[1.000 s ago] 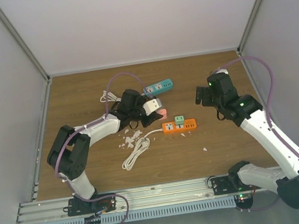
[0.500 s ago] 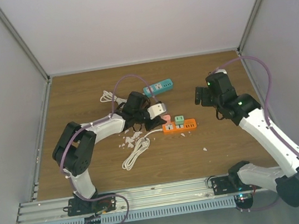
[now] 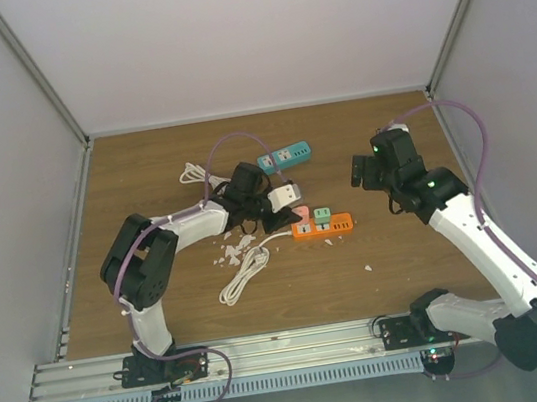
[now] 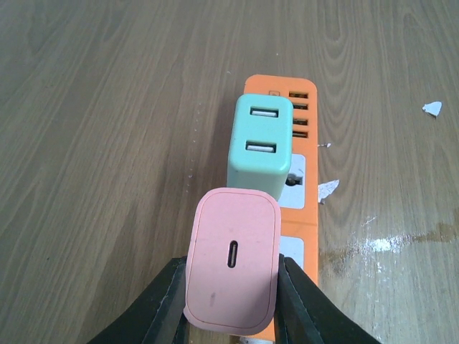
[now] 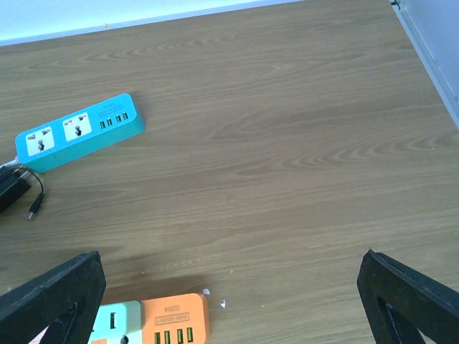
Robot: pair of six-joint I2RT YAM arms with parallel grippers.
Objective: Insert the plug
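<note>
The left arm reaches forward, its tool point(image 4: 231, 308) narrowed onto the pink plug point(image 4: 232, 269) over the near socket of the orange strip point(image 3: 341, 224), just beside a mint charger point(image 4: 259, 140). The right tool point(image 3: 357, 170) hangs wide open, well apart. The counter point(image 3: 409, 261) is wood-grain, the walls point(image 3: 243, 33) white. The strip's print is unreadable.

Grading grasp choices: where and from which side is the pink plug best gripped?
Pink plug: across its flat long sides, from the port face, as the left gripper holds it; parallel faces clamp well, leaving the underside free toward the orange strip.
</note>
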